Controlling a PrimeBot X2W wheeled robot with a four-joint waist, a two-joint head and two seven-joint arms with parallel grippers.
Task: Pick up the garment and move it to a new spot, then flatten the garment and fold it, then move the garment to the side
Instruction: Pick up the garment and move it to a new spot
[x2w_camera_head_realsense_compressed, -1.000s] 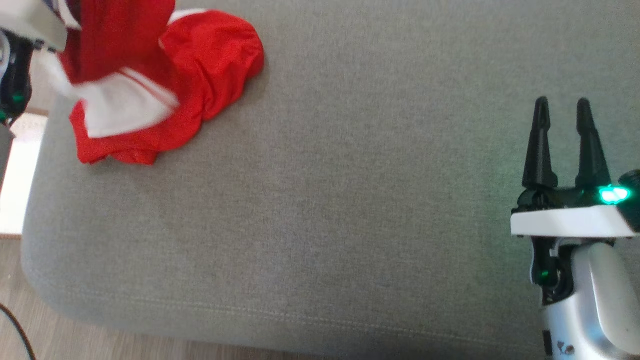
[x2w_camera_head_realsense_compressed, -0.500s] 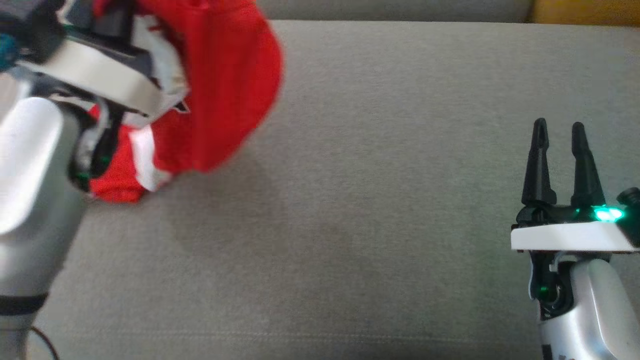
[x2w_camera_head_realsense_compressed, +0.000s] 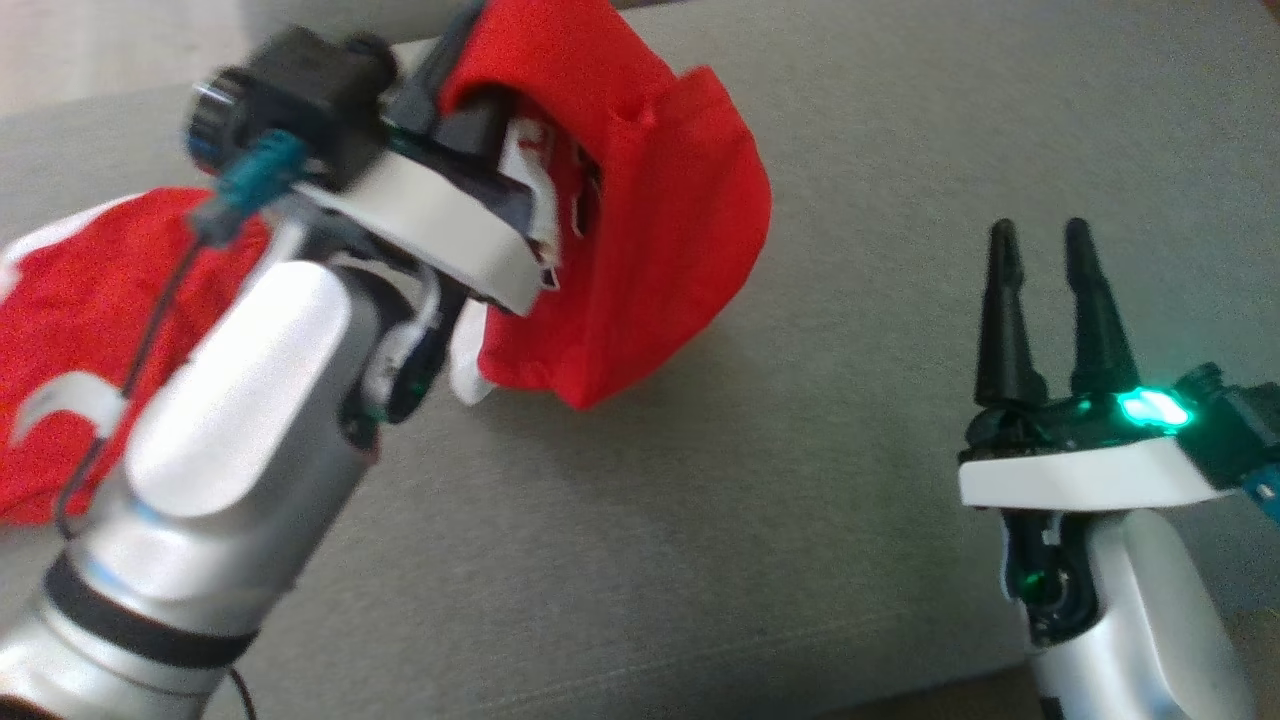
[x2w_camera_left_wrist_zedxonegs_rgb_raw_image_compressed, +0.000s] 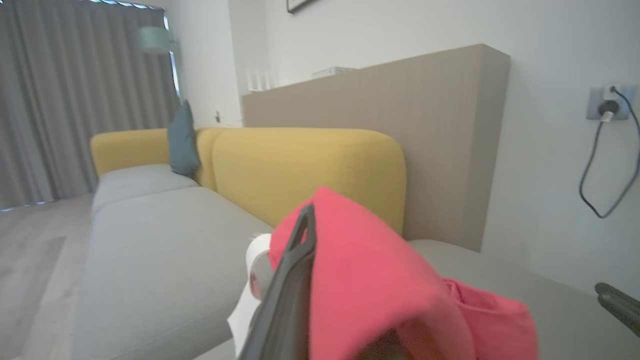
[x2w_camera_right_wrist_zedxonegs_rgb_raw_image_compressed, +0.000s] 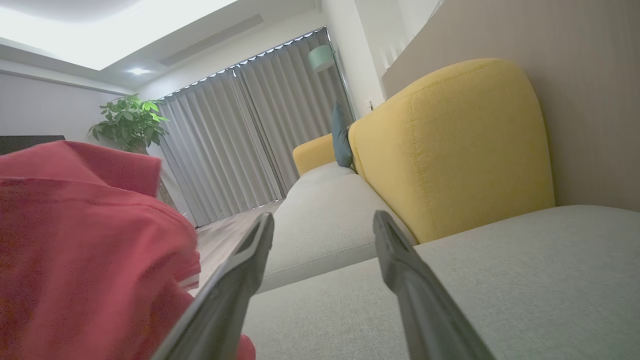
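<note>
Head view: left gripper (x2w_camera_head_realsense_compressed: 465, 95) clenched on the red-and-white cloth garment (x2w_camera_head_realsense_compressed: 660, 230), right gripper (x2w_camera_head_realsense_compressed: 1035, 245) open. Lift higher first, since its tail hangs over the grey sofa seat (x2w_camera_head_realsense_compressed: 800, 480).

The garment (x2w_camera_head_realsense_compressed: 660, 230) is red cloth, matt and fine-textured, with white parts. The sofa seat (x2w_camera_head_realsense_compressed: 800, 500) has a grey woven cover, slightly rough, and the backrest (x2w_camera_right_wrist_zedxonegs_rgb_raw_image_compressed: 450, 150) a yellow one with stitched seams. The fingers (x2w_camera_head_realsense_compressed: 1003, 320) of the right gripper (x2w_camera_head_realsense_compressed: 1040, 230) look like dark matt plastic; the left forearm (x2w_camera_head_realsense_compressed: 230, 430) is smooth, glossy silver.

red garment (x2w_camera_head_realsense_compressed: 650, 250) with white trim, grey seat (x2w_camera_head_realsense_compressed: 800, 500), yellow backrest (x2w_camera_right_wrist_zedxonegs_rgb_raw_image_compressed: 450, 150)
</note>
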